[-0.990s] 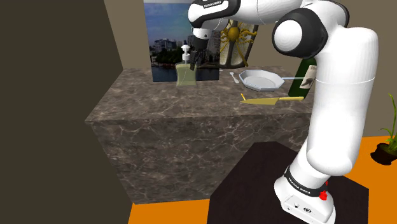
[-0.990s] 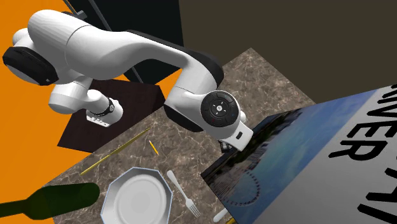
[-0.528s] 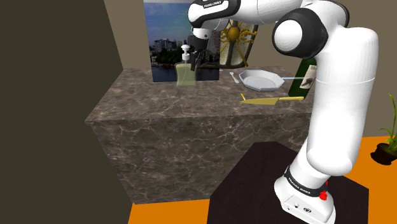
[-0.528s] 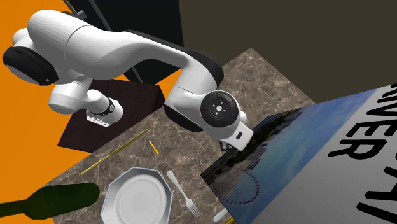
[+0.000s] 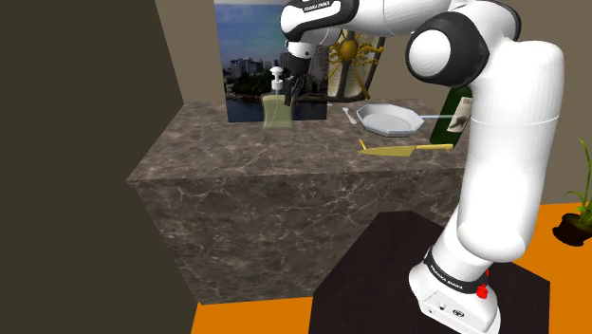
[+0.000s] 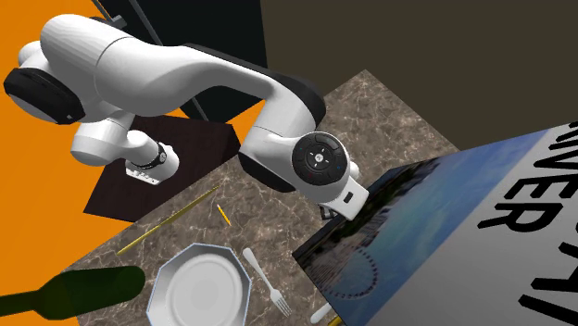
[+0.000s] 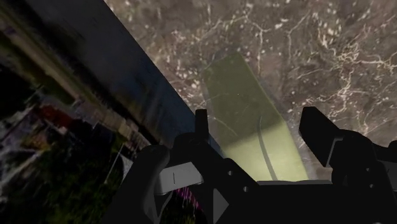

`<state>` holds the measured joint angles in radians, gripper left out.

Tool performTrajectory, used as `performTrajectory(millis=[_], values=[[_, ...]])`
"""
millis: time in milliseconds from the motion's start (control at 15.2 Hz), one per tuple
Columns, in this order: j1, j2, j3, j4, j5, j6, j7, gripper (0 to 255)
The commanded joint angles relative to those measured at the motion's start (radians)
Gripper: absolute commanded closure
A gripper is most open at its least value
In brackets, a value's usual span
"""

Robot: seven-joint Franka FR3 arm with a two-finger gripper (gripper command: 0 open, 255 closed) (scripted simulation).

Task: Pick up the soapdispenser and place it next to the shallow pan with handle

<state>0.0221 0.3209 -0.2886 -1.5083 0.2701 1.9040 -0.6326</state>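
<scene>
Hovering with the gripper (image 7: 256, 121) spread, straddling the soap dispenser (image 5: 277, 109) without touching, just in front of the poster (image 5: 249, 57) at the back of the counter (image 5: 285, 157). Could tip it into the poster if closed off-centre.

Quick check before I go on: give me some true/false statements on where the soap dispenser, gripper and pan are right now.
1. The soap dispenser stands on the counter. True.
2. The gripper is shut on the soap dispenser. False: its fingers stand apart on either side of the greenish body, with a gap showing in the wrist view.
3. The pan lies to the shoulder view's right of the soap dispenser. True.
4. The green bottle is between the soap dispenser and the pan. False: it is beyond the pan, further right.
</scene>
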Motion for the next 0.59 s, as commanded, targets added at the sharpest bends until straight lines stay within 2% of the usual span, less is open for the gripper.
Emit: performTrajectory(millis=[0,528], values=[[0.000,-0.001,0.000,0.011,-0.001,-0.012,0.003,255],[-0.008,0.003,-0.003,0.124,-0.006,-0.119,0.021,255]])
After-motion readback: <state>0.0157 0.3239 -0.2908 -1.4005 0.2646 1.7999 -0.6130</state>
